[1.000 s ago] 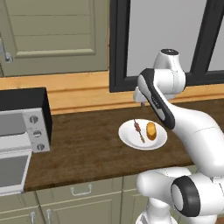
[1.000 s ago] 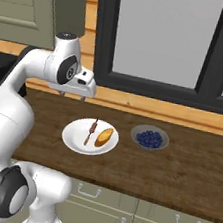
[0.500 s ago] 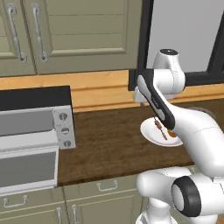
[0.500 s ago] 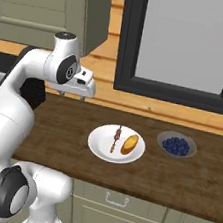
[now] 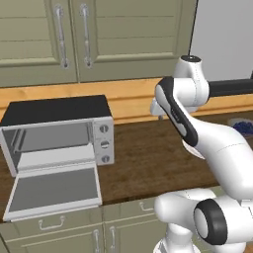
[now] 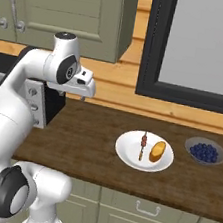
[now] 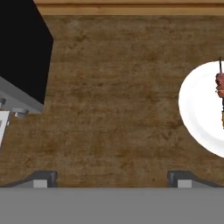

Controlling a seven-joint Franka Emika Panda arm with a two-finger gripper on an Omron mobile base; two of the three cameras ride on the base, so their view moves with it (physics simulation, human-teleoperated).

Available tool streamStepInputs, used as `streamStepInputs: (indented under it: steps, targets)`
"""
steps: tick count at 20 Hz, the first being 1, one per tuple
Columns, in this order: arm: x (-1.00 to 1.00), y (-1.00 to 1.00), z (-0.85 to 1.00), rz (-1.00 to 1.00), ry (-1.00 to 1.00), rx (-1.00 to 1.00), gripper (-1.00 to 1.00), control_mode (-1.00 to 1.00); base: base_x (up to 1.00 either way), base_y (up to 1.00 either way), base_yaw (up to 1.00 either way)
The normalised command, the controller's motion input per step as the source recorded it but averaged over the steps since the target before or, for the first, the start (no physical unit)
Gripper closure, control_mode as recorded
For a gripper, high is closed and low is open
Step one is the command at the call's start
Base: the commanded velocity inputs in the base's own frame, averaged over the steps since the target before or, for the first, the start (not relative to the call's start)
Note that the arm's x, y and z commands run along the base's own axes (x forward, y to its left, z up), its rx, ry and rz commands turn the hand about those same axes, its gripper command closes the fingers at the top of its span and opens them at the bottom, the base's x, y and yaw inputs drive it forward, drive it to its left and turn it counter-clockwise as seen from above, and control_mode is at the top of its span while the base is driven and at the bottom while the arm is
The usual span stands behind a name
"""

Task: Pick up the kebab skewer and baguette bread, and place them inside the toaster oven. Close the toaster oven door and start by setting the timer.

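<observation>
Dark wood tabletop (image 6: pixel 93 146) carries a white plate (image 6: pixel 127 154) holding the kebab skewer (image 6: pixel 143 145) and the baguette bread (image 6: pixel 157 150) side by side. The toaster oven (image 5: pixel 59 131) sits well to the left, its toaster oven door (image 5: pixel 54 190) dropped open. The pincer (image 7: pixel 111 177) hangs empty above bare wood between oven and plate, fingers spread wide.

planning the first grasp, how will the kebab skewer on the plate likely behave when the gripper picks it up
The kebab skewer is a thin straight stick, so probably stiff and light. Lying flat on the white plate, it may roll or slide under the fingers. The chunks look uneven, so a grip there could let it tilt.
</observation>
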Motion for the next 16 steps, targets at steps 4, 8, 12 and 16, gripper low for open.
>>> streamStepInputs:
  steps: [4,8,12,16]
  targets:
    - [0.00,0.00,0.00,0.00,0.00,0.00,-1.00,1.00,0.00,0.46,-0.03]
    - [0.00,0.00,0.00,0.00,0.00,0.00,-1.00,1.00,0.00,0.46,-0.03]
    - [0.00,0.00,0.00,0.00,0.00,0.00,-1.00,1.00,0.00,0.26,-0.01]
    - [0.00,0.00,0.00,0.00,0.00,0.00,-1.00,1.00,0.00,0.00,0.00]
